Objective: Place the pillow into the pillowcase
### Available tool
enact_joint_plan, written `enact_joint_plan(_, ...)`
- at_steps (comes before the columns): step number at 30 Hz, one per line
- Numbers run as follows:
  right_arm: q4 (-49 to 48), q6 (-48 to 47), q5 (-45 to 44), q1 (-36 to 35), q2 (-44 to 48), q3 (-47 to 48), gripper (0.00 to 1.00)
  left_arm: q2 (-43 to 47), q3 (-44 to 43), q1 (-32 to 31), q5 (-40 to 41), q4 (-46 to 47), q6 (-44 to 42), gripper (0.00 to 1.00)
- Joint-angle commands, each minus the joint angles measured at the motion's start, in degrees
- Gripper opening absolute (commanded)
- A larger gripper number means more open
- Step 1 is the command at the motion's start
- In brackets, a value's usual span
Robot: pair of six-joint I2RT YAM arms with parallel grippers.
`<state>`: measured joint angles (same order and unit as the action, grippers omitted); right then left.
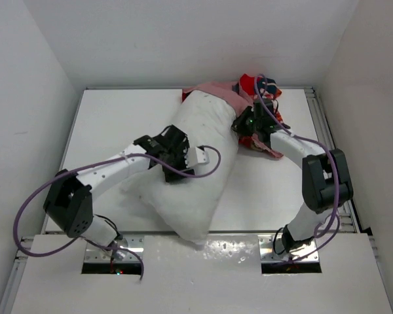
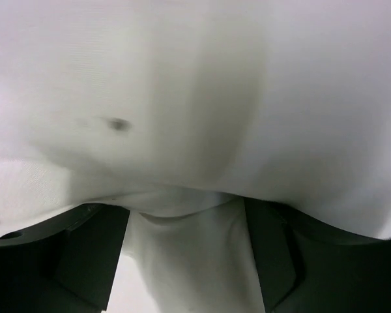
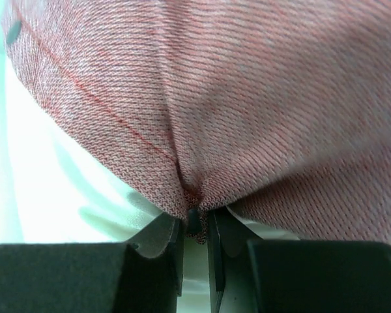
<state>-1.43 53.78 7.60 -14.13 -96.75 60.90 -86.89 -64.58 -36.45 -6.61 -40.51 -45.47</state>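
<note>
A white pillow [image 1: 206,131] lies diagonally, its long axis running from the left gripper [image 1: 187,157] ahead towards the right gripper [image 1: 245,124]. The right gripper pinches the pillowcase [image 1: 249,84] by its pink hem, beside the pillow's far end. The left gripper's jaws straddle the pillow's middle; whether they grip it is unclear.

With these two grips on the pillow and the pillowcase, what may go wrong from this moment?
1. The right gripper pinches only a small fold of the pillowcase at its fingertips, so a strong pull may slip the cloth free.
2. The left gripper has its jaws apart around a soft fold of the pillow. It may catch only loose cloth and lose it when pushing.
3. The pillowcase lies bunched at the pillow's far end, so its opening may fold shut.
</note>
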Motion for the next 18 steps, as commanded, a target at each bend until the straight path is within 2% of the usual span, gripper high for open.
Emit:
enact_joint_plan(1, -3.7, 0.6, 6.3, -5.5, -2.6, 5.1, 0.0, 2.4, 0.1, -7.5, -10.3, -6.5, 2.2, 0.69)
enact_joint_plan(5, -5.4, 0.9, 6.3, -9.5, -7.6, 10.4, 0.0, 5.3, -4.9, -11.4, -12.6, -9.8, 4.9, 0.72)
enact_joint_plan(9, -5.0, -0.4, 8.2, -10.9, -10.4, 13.3, 0.0, 5.6, -14.0, -9.3, -18.9, -14.1, 6.8, 0.76)
enact_joint_plan(13, -2.4, -5.0, 8.4, -11.8, -9.9, 14.8, 0.0, 3.7, -25.9, -1.1, -20.3, -12.9, 10.7, 0.78)
enact_joint_plan(15, -1.7, -6.7, 8.0, -11.7, -8.3, 14.2, 0.01, 2.3, -31.5, 5.4, -19.1, -10.7, 14.5, 0.77)
enact_joint_plan(16, -1.3, -7.6, 7.7, -11.3, -7.7, 13.8, 0.03, 0.8, -32.5, 9.1, -17.2, -8.5, 14.7, 0.77)
enact_joint_plan(17, -1.0, -8.0, 7.7, -11.1, -6.8, 13.6, 0.05, -0.1, -33.1, 10.2, -15.9, -7.5, 13.8, 0.76)
enact_joint_plan(18, -0.4, -8.4, 7.8, -10.4, -6.4, 13.6, 0.08, -1.7, -32.7, 11.0, -11.2, -5.2, 12.5, 0.75)
